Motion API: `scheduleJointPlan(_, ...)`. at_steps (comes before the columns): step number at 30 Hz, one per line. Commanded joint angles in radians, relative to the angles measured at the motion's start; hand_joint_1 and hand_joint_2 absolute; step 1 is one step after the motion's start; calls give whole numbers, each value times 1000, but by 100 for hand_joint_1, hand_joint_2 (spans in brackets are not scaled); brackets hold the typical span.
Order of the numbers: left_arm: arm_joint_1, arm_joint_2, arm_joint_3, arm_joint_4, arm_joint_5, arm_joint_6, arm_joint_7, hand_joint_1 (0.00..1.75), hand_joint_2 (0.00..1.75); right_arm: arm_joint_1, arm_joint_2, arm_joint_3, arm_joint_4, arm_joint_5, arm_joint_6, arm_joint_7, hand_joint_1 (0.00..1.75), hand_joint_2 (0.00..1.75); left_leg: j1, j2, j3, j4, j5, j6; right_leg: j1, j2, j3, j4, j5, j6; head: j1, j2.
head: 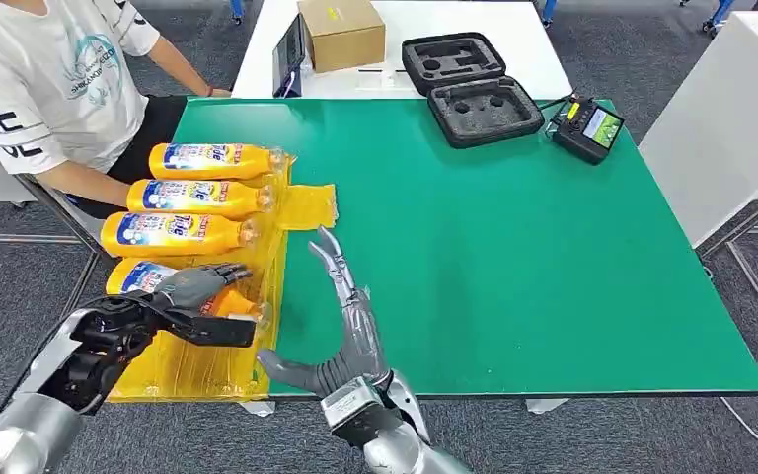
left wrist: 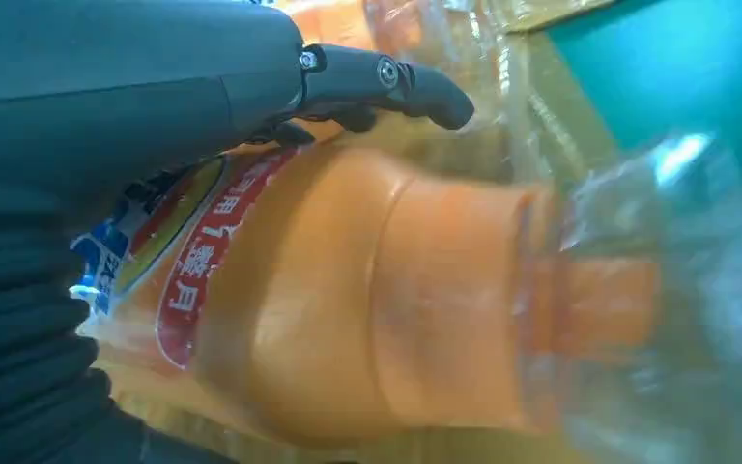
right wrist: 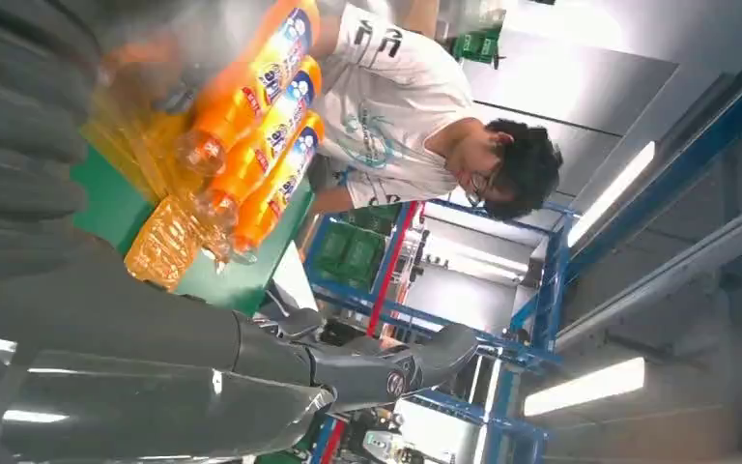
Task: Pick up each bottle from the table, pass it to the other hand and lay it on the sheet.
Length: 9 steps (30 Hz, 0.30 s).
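Orange bottles, four in all, side by side over the yellow plastic sheet (head: 308, 205) at the left edge of the green table (head: 553, 257), caps pointing right

- Far bottle (head: 219, 160), second bottle (head: 200, 197), third bottle (head: 180, 233): laid in a neat row on the sheet, each close beside the next; judged placed
- Nearest bottle (head: 143, 276): at the near end of the row, under the left hand (head: 197, 288); in the left wrist view its orange shoulder and clear cap show against the crinkled film
- Left hand: fingers over the body of the nearest bottle; whether it is set down fully or just above the film cannot be told
- Right hand (head: 341, 326): over the green table just right of the sheet, fingers spread apart and stretched forward, holding nothing

Other bottles on the green surface: none seen. Judgement: task at its last step; remaining is at most setting down the fourth bottle and drawing the left hand away from it

Also present: a seated person (head: 49, 79) at the far left, black foam case (head: 472, 87), cardboard box (head: 341, 32), handheld controller (head: 588, 128)
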Motion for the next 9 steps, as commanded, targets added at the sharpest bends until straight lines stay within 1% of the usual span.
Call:
scheduleJointPlan(1, -10, -31, 45, 102, 114, -25, -10, 0, 0, -24, 5, -31, 97, 6, 14, 2, 0, 175, 0, -1, 4, -2, -1, -1, 0, 0, 4, -1, -1, 0, 0, 0)
scheduleJointPlan(2, -10, -31, 45, 102, 114, -25, -10, 0, 0, -24, 5, -31, 97, 6, 14, 2, 0, 175, 0, -1, 6, -2, -1, -1, 0, 1, 6, -2, -2, -1, 0, 0)
scheduleJointPlan(8, -10, -31, 45, 102, 114, -25, -10, 0, 0, -24, 5, -31, 97, 6, 14, 2, 0, 175, 0, 0, 3, -1, -1, -1, 0, 0, 2, -1, -1, 0, 0, 0)
scheduleJointPlan(9, -10, -31, 45, 102, 114, -25, -10, 0, 0, -24, 5, -31, 97, 6, 14, 2, 0, 175, 0, -1, 5, -2, -1, -1, 0, 1, 4, -1, -1, 0, 0, 0)
